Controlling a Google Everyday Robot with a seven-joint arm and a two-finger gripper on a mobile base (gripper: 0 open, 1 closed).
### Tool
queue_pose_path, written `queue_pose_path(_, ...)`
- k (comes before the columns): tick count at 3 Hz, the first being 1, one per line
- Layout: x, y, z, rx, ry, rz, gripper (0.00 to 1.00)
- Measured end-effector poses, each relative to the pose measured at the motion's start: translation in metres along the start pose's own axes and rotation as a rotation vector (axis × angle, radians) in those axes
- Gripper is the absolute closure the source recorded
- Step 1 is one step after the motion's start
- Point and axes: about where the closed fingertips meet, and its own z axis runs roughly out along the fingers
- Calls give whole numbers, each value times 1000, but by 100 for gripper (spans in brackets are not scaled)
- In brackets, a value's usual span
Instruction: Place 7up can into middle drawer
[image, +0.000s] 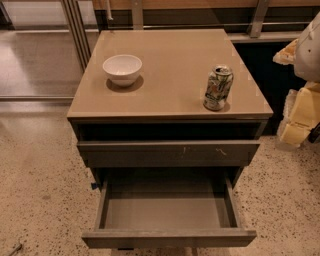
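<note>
The 7up can (218, 87) stands upright near the right front corner of the cabinet top (170, 60). It is whitish-silver with green and dark print and a silver top. The middle drawer (169, 238) is pulled out wide open at the bottom of the view, and its grey floor is bare. My gripper (299, 117) shows as pale yellow and white parts at the right edge, beside the cabinet. It is to the right of the can, higher than it, and apart from it. It holds nothing that I can see.
A white bowl (122, 69) sits on the left of the cabinet top. A shut drawer front with pale scratch marks (167, 152) lies above the open drawer. Speckled floor surrounds the cabinet, with glass panels and metal rails behind.
</note>
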Motion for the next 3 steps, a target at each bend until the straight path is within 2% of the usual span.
queue_pose_path(1,0,0,0,0,0,0,0)
queue_pose_path(2,5,-21,10,40,-32,28,0)
queue_pose_path(3,10,-63,35,83,-100,59,0)
